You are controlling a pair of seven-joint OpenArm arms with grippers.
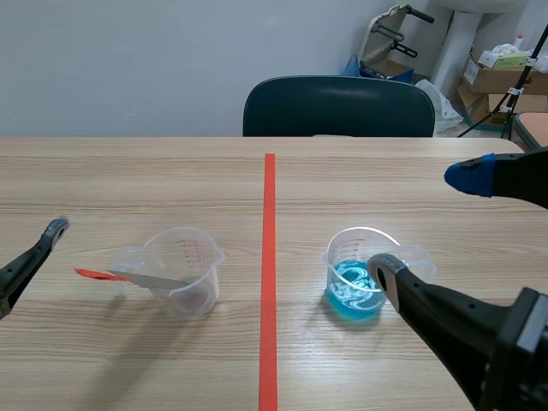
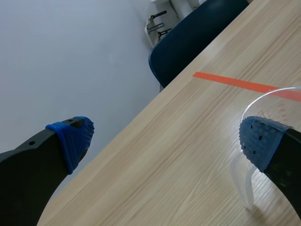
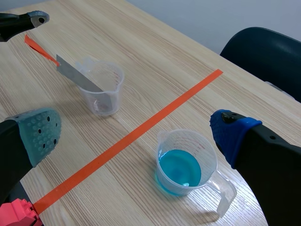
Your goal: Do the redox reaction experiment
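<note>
A clear measuring cup (image 1: 184, 270) stands left of the tape line. A grey metal strip (image 1: 158, 279) with a red end (image 1: 90, 274) leans in it, red end pointing at my left gripper (image 1: 47, 238). That gripper is open and apart from the strip; in the left wrist view its fingers (image 2: 70, 136) are spread, with the cup's rim (image 2: 263, 101) by one pad. A second cup (image 1: 351, 291) holds blue liquid. My right gripper (image 1: 428, 223) is open above and short of it, not touching. In the right wrist view the blue cup (image 3: 181, 165) lies ahead of the spread gripper (image 3: 136, 136), the strip cup (image 3: 101, 89) farther off.
An orange-red tape line (image 1: 269, 274) runs down the middle of the wooden table. A dark chair (image 1: 338, 107) stands at the far edge, with boxes behind it at the right. A pink-red object (image 3: 16, 214) shows under my right gripper.
</note>
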